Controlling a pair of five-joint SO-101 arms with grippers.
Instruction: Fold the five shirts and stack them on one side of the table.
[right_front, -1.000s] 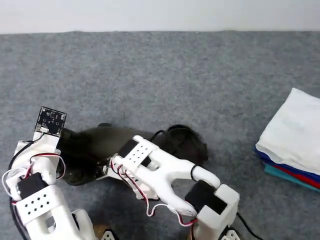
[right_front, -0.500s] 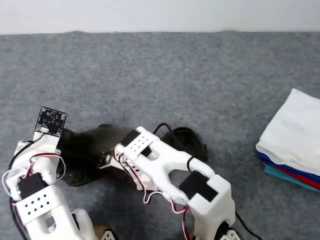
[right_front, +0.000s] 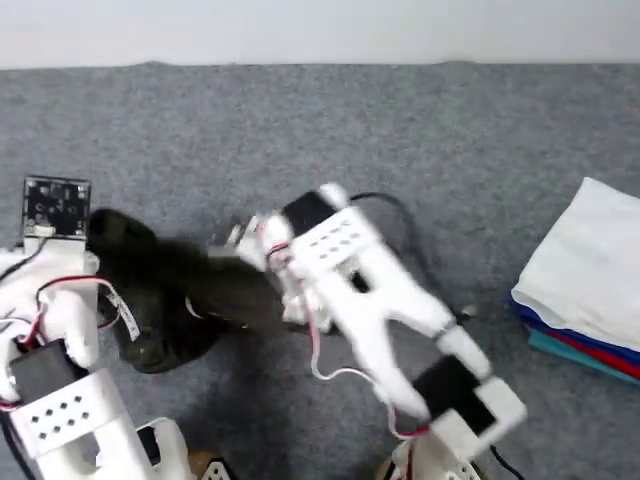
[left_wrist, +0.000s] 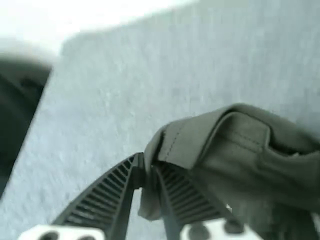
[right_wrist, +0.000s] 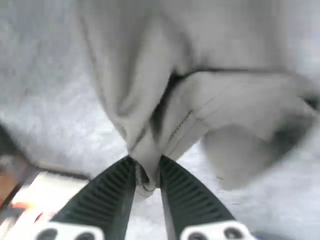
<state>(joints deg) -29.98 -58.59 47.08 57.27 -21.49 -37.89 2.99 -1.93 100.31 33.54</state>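
Robot test bench: grey felt table (right_front: 400, 130); white wall (right_front: 300, 30).

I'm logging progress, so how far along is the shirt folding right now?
Done: a folded stack sits at one side of the table, white on top with blue, red and teal layers below. In hand: the dark shirt, bunched and unfolded, is pinched by the left gripper and the right gripper. Left: folding it and adding it to the stack.
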